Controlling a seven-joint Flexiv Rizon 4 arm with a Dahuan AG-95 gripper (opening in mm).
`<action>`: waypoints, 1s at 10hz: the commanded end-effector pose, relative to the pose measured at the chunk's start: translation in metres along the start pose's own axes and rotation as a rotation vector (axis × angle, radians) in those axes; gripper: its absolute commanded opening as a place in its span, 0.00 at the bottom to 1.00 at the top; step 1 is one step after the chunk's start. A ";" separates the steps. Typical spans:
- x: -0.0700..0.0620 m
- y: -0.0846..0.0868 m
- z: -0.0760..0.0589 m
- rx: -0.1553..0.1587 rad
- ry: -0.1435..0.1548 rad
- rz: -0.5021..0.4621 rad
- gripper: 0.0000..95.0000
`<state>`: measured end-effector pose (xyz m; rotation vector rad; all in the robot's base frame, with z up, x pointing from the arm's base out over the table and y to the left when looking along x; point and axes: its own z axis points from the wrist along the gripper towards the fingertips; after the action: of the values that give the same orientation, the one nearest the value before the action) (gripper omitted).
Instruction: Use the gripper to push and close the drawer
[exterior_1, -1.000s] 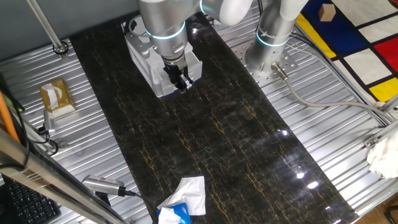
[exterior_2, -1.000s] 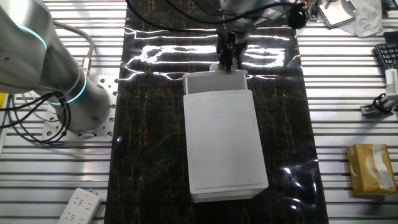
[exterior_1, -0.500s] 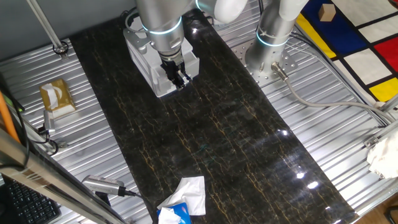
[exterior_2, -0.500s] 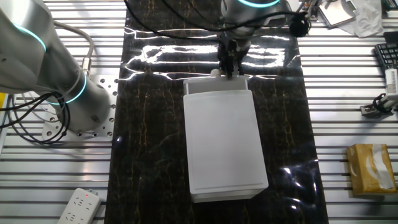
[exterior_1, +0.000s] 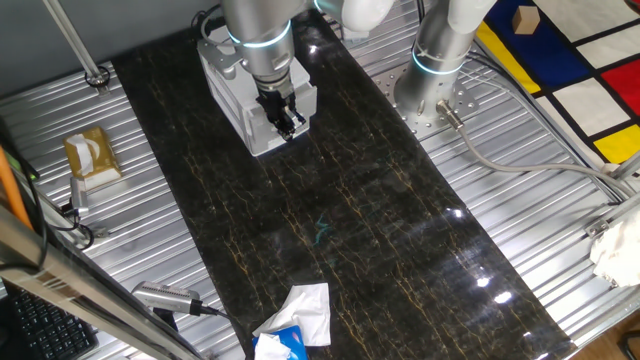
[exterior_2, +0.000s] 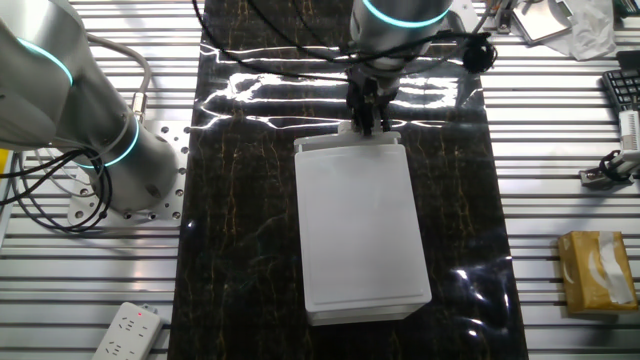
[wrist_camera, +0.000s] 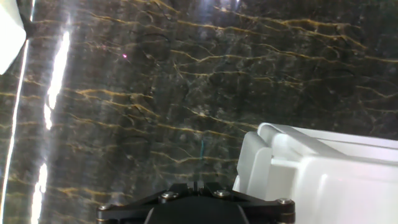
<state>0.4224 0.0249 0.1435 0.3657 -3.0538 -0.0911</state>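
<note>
The white cabinet (exterior_2: 355, 230) lies on the black marble mat. Its drawer (exterior_2: 325, 143) is pushed almost fully in, and only a thin front lip shows at the cabinet's far end. My gripper (exterior_2: 369, 122) is shut, fingers together, and its tips press against the drawer front. In one fixed view the gripper (exterior_1: 289, 123) sits at the near face of the drawer (exterior_1: 262, 141), below the teal-lit ring. In the hand view the gripper (wrist_camera: 198, 185) shows only its black base at the bottom edge, and the white drawer front (wrist_camera: 311, 174) fills the lower right.
The second arm's silver base (exterior_1: 432, 85) stands right of the cabinet and also shows in the other fixed view (exterior_2: 115, 165). A crumpled white tissue (exterior_1: 303, 312) lies at the mat's near end. A brown tissue box (exterior_1: 90, 155) sits left, and a power strip (exterior_2: 125, 330) lies beside the mat.
My gripper has moved toward the cabinet, pushing the drawer in. The part of the drawer that sticks out has shrunk from a clear band to a thin lip.
</note>
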 end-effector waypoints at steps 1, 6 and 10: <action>0.000 -0.001 0.001 0.003 0.001 -0.003 0.00; 0.001 -0.005 -0.003 0.007 0.005 -0.028 0.00; 0.001 -0.010 -0.013 0.009 0.017 -0.041 0.00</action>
<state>0.4251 0.0132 0.1559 0.4296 -3.0306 -0.0717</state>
